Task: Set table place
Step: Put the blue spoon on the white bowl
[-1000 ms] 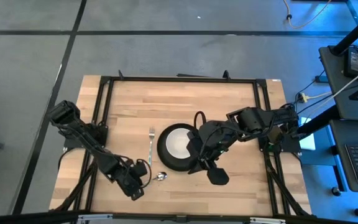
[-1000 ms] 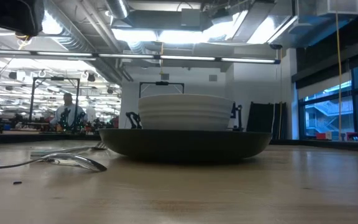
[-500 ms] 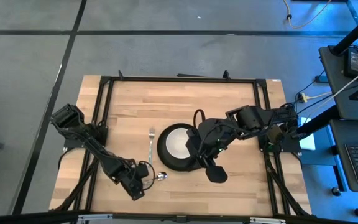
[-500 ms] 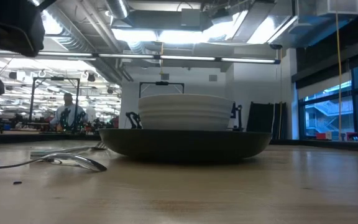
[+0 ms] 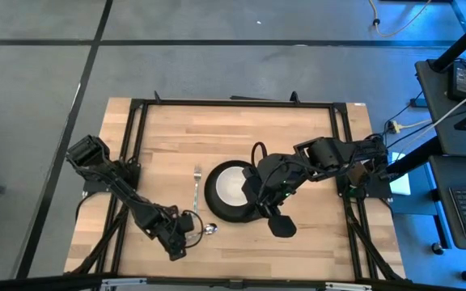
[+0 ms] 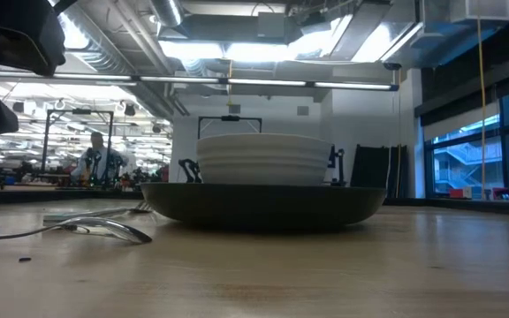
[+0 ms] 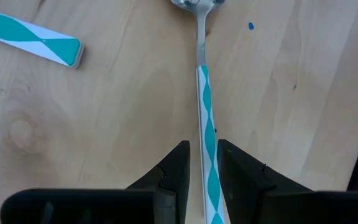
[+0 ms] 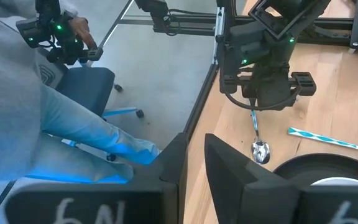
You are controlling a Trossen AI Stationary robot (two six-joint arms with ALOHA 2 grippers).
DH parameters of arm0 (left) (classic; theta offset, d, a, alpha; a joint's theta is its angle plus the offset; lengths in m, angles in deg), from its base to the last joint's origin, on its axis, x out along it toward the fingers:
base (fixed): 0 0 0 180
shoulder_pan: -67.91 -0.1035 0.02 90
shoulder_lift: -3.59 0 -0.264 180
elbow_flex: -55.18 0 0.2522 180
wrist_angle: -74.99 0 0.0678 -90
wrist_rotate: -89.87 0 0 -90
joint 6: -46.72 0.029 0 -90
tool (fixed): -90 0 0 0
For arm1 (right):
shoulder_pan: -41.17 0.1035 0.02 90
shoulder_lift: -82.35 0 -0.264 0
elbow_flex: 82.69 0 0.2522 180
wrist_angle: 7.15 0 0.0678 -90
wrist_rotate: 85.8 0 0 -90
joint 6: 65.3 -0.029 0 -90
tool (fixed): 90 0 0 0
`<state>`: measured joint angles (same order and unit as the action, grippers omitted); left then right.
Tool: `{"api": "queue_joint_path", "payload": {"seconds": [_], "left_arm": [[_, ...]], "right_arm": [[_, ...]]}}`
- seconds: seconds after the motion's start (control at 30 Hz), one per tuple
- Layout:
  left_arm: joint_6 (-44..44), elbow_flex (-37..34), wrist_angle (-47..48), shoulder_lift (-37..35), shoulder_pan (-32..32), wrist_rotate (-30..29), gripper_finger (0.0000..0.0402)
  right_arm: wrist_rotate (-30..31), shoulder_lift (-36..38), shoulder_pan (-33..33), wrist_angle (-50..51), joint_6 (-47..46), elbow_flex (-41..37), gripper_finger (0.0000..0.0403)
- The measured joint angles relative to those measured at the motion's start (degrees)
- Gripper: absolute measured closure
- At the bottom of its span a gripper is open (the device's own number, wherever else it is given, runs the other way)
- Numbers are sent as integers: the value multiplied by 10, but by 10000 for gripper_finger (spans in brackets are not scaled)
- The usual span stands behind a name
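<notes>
- The dark plate (image 5: 226,202) lies on the desk (image 5: 241,129) with the white bowl (image 5: 233,187) in it; the fork (image 5: 196,187) lies beside the plate; so much of the place looks done to me; the spoon (image 7: 202,93) seems to be the piece left to put right.
- My left gripper (image 7: 202,163) is low over the spoon; the teal and white handle runs between my two fingers (image 7: 178,165); they are open only a little and sit close on each side; I cannot tell if they pinch it; the spoon's bowl end lies ahead of my fingertips, on the wood.
- My right gripper (image 8: 192,158) hangs by the plate's other side; its fingers are a little apart and hold nothing.
</notes>
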<state>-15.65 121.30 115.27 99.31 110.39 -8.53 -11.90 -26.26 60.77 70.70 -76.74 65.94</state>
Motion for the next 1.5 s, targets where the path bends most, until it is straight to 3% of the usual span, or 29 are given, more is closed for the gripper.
{"api": "queue_joint_path", "payload": {"seconds": [0.97, 1.23, 1.5], "left_arm": [[16, 0, -13, 0, -1, 17, 327], [14, 2, -35, 38, -1, 45, 327], [-4, 2, -34, 42, -3, 30, 327]], "right_arm": [[1, 0, 0, 0, 2, 0, 345], [0, 0, 0, 0, 12, 0, 345], [-1, 0, 0, 0, 14, 0, 345]]}}
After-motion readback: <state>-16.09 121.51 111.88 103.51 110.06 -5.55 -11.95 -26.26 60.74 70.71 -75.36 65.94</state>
